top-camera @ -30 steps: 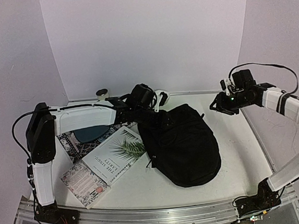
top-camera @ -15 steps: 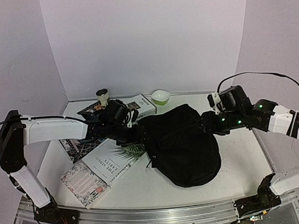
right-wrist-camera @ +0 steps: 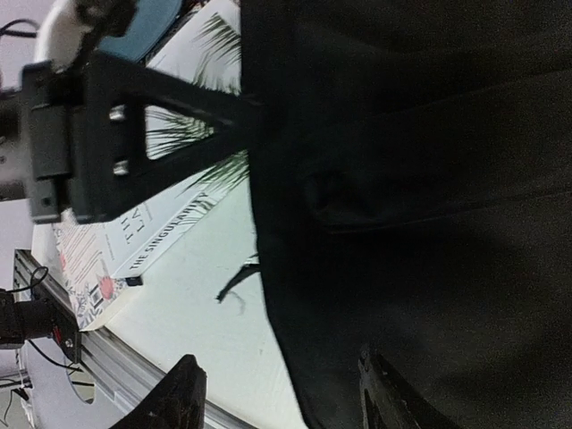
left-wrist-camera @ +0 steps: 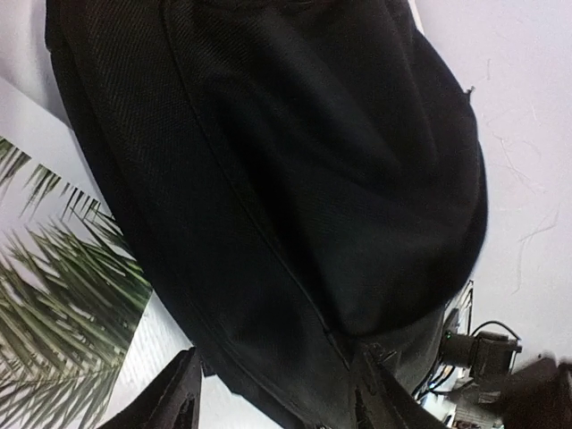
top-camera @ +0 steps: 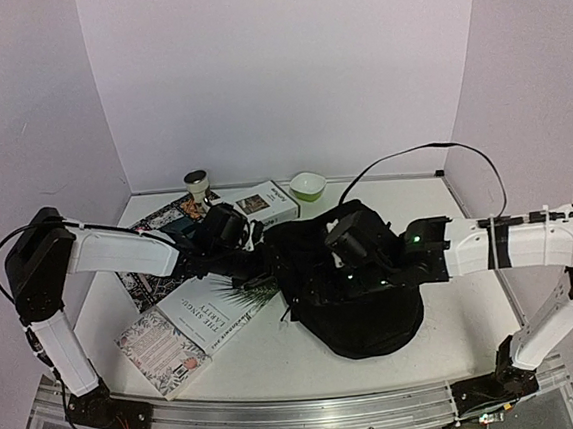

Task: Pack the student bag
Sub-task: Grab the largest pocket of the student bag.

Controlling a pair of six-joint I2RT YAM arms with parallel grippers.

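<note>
student bag (top-camera: 364,293), one black backpack, lies mid-table (top-camera: 279,361). left gripper (left-wrist-camera: 277,402) and right gripper (right-wrist-camera: 279,395) spread apart over it, gripping nothing. palm-leaf book (top-camera: 219,299) beside it, title unreadable.

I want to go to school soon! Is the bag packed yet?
Not yet. Done: nothing looks packed. The palm book and the pink book lie on the table beside the bag. In hand: the left gripper and the right gripper are at the bag, jaws open, holding nothing. Left: probably open the bag and put the books in.
</note>
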